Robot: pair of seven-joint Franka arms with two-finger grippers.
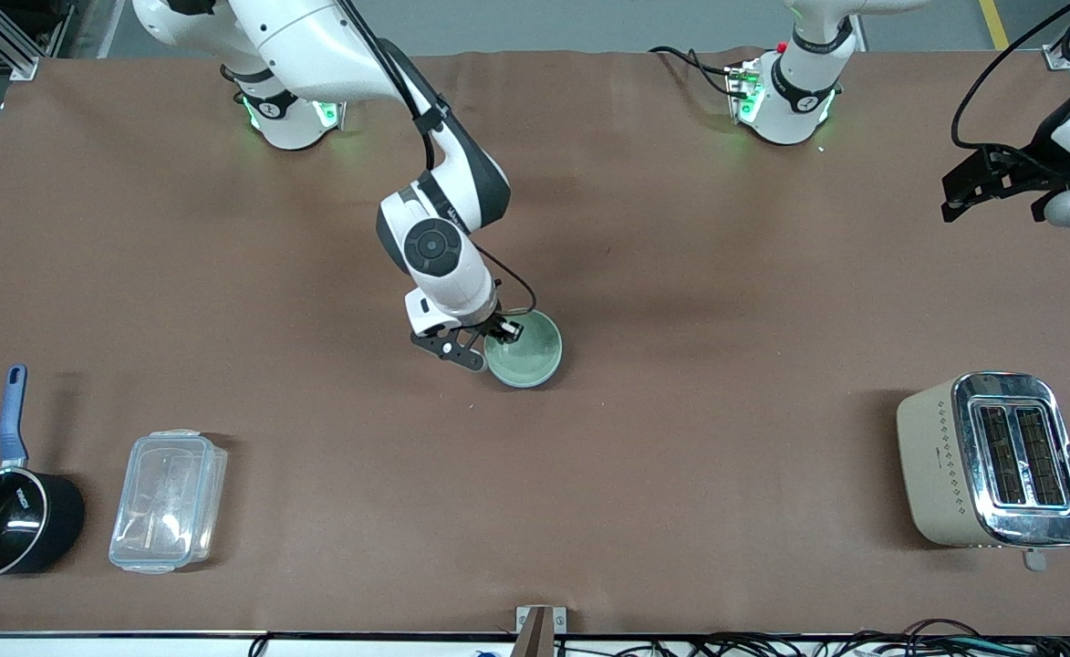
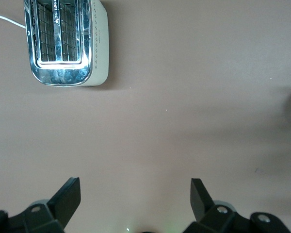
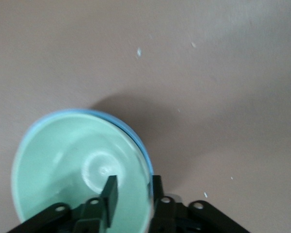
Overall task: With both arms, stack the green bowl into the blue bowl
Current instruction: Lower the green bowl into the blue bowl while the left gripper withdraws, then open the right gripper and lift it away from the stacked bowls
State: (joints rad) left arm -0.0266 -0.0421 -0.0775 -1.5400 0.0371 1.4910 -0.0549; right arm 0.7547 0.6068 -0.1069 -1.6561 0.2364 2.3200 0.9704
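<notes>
The green bowl (image 1: pixel 527 351) sits nested inside the blue bowl (image 1: pixel 525 384) in the middle of the table. Only the blue bowl's rim and outer edge show around it. In the right wrist view the green bowl (image 3: pixel 63 160) fills the blue bowl's rim (image 3: pixel 136 138). My right gripper (image 1: pixel 501 333) (image 3: pixel 133 180) straddles the stacked rims, one finger inside the green bowl and one outside, with a gap between the inner finger and the rim. My left gripper (image 1: pixel 951 201) (image 2: pixel 135 187) is open and empty, held up over bare table at the left arm's end.
A cream and chrome toaster (image 1: pixel 991 461) (image 2: pixel 63 41) stands near the front at the left arm's end. A black saucepan with a blue handle (image 1: pixel 5 525) and a clear plastic lidded box (image 1: pixel 168 500) sit near the front at the right arm's end.
</notes>
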